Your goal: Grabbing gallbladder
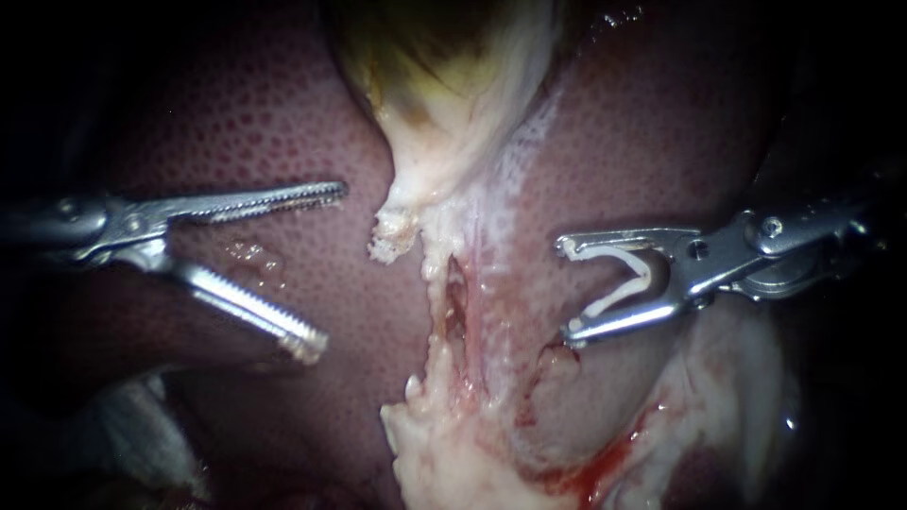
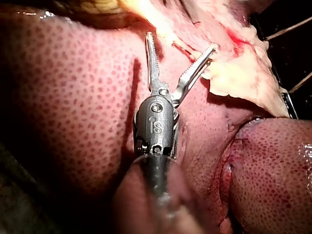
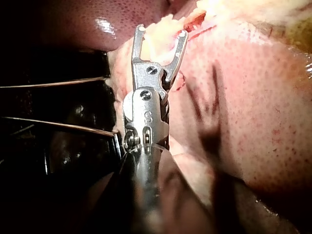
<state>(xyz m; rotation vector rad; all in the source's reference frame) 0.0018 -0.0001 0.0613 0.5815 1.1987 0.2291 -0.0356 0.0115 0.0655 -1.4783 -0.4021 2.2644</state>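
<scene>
The gallbladder [image 1: 444, 85] hangs at the top centre as a pale yellow-green sac that narrows to a frayed white stub. My left instrument [image 1: 326, 269] comes in from the left with its toothed jaws wide open over the liver [image 1: 265, 113], a little left of that stub and holding nothing. In the left wrist view, my left instrument [image 2: 180, 46] has its jaws spread just short of the pale tissue [image 2: 239, 73]. My right instrument [image 1: 567, 288] stands open right of the white tissue band [image 1: 463, 312], with a white clip [image 1: 624, 283] seated between its jaws. Pale tissue lies ahead of my right instrument [image 3: 161, 33].
Dark red, speckled liver fills both sides of the endoscope view. A ragged white band runs down the middle to a frayed mass [image 1: 444, 453] at the bottom, with fresh blood [image 1: 605, 463] at the lower right. Two thin taut threads [image 3: 58, 83] cross beside my right instrument.
</scene>
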